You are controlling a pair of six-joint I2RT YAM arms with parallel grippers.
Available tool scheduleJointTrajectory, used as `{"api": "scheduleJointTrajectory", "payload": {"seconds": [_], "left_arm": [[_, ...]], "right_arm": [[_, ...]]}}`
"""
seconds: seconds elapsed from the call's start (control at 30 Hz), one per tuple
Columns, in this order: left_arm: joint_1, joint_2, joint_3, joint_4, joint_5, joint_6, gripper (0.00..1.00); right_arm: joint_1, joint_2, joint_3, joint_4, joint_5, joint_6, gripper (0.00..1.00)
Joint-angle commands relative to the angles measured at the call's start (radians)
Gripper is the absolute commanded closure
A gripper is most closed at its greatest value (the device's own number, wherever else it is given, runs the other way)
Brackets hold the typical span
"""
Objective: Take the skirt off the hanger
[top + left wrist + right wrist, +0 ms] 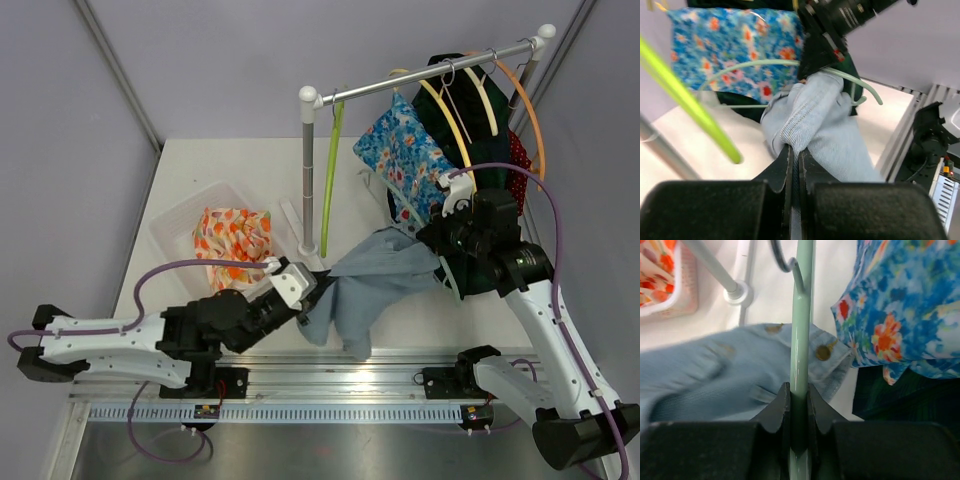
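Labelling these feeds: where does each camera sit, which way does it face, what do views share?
Top external: above, behind left arm and right arm, looking down on table and rail.
Left wrist: on left gripper, facing along shut fingers pinching the denim skirt.
Right wrist: on right gripper, facing along fingers clamped on the green hanger.
Shared: skirt in all three.

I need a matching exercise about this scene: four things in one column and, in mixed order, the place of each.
1 denim skirt
2 pale green hanger
3 orange cloth
4 lime hanger

A on the rail
B in the clear bin
C in the left pincer
D in the right pincer

Pairs: 1-C, 2-D, 3-B, 4-A
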Motion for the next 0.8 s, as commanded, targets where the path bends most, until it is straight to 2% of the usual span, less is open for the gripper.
{"api": "scheduleJointTrajectory", "payload": {"seconds": [0.0,0.17,0.6,0.77], "left_arm": [[-0.004,-0.134,0.167,-0.134,-0.063,0.054,1.00],[-0.001,-0.163,0.184,-0.215,-0.089,0.066,1.00],[0.057,-0.136,-0.008,-0.087,-0.002,0.015,1.00],[0.163,-0.134,-0.103,-0.015,0.051,-0.012,1.00]], "right_arm": [[-0.013,-0.004,-0.011,0.109,0.133,-0.083,1.00],[-0.018,-0.001,-0.013,0.116,0.131,-0.083,1.00],[-0.016,-0.011,0.028,0.030,-0.077,-0.158,1.00],[-0.016,-0.011,0.050,0.012,-0.117,-0.157,1.00]]}}
